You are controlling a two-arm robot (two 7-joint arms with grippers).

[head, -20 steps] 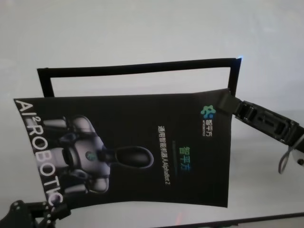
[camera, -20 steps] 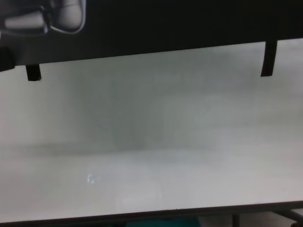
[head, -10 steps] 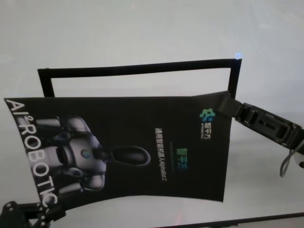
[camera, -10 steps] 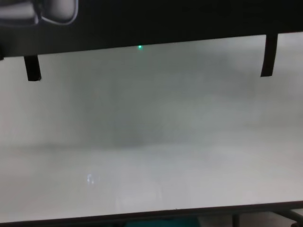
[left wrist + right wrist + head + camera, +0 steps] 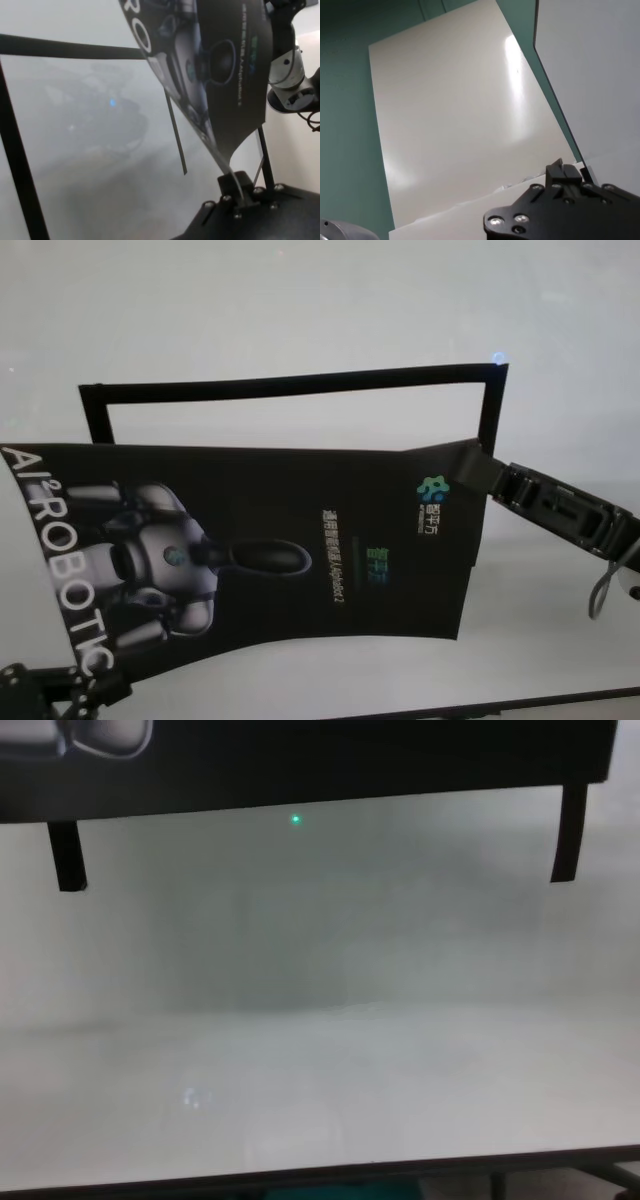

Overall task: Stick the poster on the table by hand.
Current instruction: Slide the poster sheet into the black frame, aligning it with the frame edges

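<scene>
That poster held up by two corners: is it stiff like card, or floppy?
Probably floppy: the poster bows between the left gripper and right gripper, its lower edge curving. Likely light, since two corner pinches carry it above the table. It may crease easily.

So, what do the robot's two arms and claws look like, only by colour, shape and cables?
The right claw is black and boxy, with segmented links and small screws; behind it a thin grey cable loop hangs from the wrist. In the left wrist view its wrist is a silver-grey cylinder with a dark cable. The left claw is matte black, angular, with silver screw heads around the base.
</scene>
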